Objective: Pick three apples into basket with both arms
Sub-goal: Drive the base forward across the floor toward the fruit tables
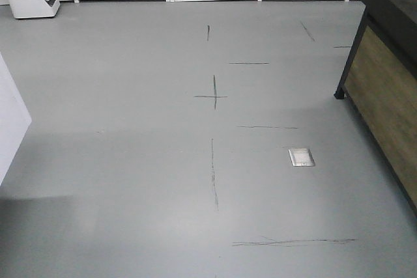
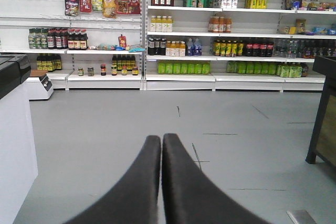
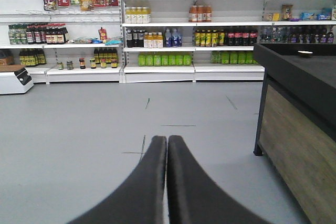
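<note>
No apples and no basket show in any view. In the left wrist view my left gripper (image 2: 161,138) is shut, its two black fingers pressed together with nothing between them, pointing over grey floor toward shop shelves. The right wrist view shows my right gripper (image 3: 167,139) shut the same way, empty, aimed over the floor. Neither arm appears in the front-facing view.
A dark counter with a wooden side (image 1: 391,89) stands at the right, also seen as the counter (image 3: 296,114). A white cabinet edge (image 2: 16,145) is at the left. Stocked shelves (image 2: 210,35) line the far wall. A small metal floor plate (image 1: 301,157) lies on the grey floor.
</note>
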Tool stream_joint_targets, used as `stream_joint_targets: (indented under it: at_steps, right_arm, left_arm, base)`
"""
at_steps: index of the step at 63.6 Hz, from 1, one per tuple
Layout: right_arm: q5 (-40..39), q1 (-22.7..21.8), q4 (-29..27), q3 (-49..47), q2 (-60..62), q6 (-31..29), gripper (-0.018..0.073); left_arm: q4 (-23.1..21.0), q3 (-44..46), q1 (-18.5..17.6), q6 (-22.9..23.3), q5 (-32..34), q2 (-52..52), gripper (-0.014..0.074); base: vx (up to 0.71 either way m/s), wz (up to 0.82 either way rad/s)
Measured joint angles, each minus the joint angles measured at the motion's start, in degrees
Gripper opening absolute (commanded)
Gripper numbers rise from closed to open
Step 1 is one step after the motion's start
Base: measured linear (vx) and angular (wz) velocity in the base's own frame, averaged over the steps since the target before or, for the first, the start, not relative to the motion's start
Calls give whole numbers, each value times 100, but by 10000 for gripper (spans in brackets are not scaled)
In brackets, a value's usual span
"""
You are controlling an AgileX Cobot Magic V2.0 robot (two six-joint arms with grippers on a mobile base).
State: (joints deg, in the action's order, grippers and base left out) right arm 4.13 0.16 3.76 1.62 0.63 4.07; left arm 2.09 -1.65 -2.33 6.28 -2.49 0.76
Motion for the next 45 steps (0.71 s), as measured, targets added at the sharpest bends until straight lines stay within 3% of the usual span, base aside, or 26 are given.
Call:
stream_joint_targets:
  at_steps: [45]
  right_arm:
    - [0, 0, 0, 0, 0, 0, -9]
  left_arm:
    - [0, 0, 0, 0, 0, 0, -6]
  base:
    - [15, -3]
